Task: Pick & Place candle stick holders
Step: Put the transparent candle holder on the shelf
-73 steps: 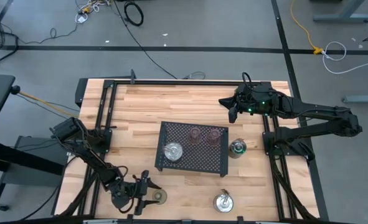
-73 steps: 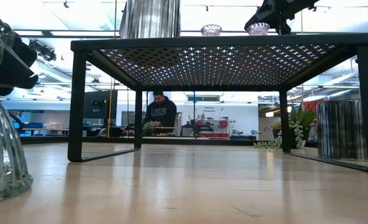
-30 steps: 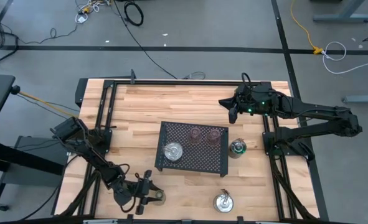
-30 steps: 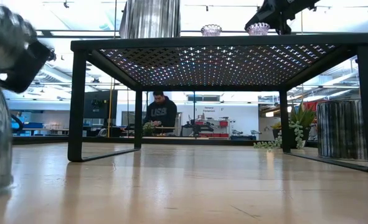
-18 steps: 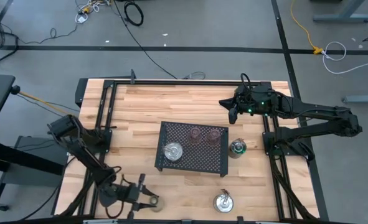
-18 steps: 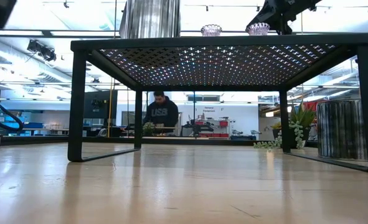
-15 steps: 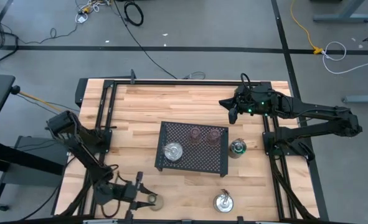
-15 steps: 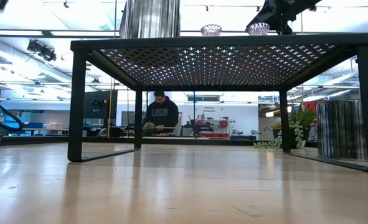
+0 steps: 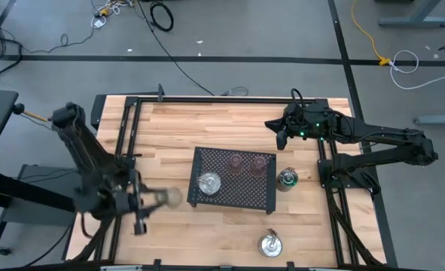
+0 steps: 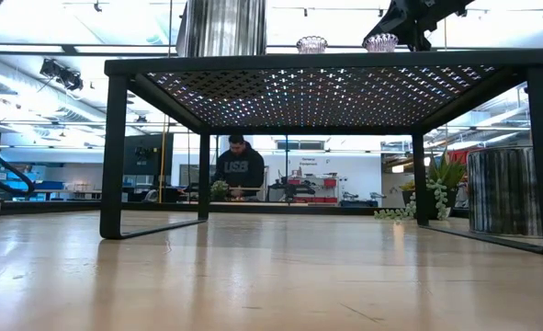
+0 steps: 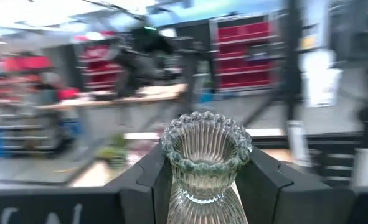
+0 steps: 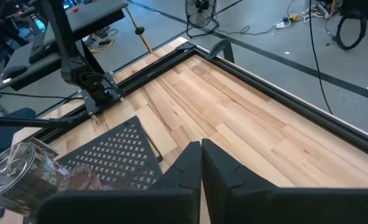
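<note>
A ribbed candle stick holder [image 11: 205, 167] is clamped upright between the left gripper's [image 9: 156, 199] fingers [image 11: 268, 177], raised just left of the black tray [image 9: 233, 197]. The right gripper [image 9: 279, 135], fingers pressed together, is parked beyond the tray.

White letters on the person's dark top [image 10: 240, 165]; they read USB.

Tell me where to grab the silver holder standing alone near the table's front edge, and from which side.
Grip the silver holder by its raised centre, above the wide round base, coming straight down. It stands upright on the bare table, apart from the tray, so fingers should fit either side. The right gripper is shut and free; the left gripper holds a glass holder.
</note>
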{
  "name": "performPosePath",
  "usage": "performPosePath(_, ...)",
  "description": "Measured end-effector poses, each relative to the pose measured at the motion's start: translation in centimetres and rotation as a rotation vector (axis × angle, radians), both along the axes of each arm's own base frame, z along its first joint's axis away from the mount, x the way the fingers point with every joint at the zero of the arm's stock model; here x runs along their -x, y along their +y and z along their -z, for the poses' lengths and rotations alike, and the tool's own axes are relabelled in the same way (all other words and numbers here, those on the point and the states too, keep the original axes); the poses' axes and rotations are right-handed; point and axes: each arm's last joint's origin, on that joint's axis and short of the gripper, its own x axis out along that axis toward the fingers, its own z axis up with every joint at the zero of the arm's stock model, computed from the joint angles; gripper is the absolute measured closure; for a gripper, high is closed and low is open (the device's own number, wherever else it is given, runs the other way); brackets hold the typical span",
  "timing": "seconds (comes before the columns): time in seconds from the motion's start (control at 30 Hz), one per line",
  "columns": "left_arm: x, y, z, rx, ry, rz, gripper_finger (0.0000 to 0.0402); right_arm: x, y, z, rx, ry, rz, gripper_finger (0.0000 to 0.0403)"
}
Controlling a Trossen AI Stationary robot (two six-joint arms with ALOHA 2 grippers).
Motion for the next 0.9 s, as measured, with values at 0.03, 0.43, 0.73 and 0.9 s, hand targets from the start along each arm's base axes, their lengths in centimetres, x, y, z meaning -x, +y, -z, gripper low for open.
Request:
performPosePath(0.03, 0.1, 0.7, -0.6, -0.014, 0.004, -0.037, 0.0258, 0.0, 0.0, 0.0, 0.000, 0.000, 0.000, 0.0389)
performPosePath(0.43, -1.0, 7.5, -2.8, -0.124, 0.009, -0.111, 0.0258, -0.1, 0.0, -0.2, 0.003, -0.019, 0.000, 0.0389)
performPosePath(0.73, -3.9, 11.7, -1.2, -0.127, 0.111, -0.106, 0.0258, -0.1, 0.0, -0.2, 0.004, -0.023, 0.000, 0.0389)
performPosePath(0.9, -5.6, 14.2, -0.6, -0.077, 0.130, -0.095, 0.0258, -0.1, 0.0, -0.2, 0.010, -0.021, -0.002, 0.0389)
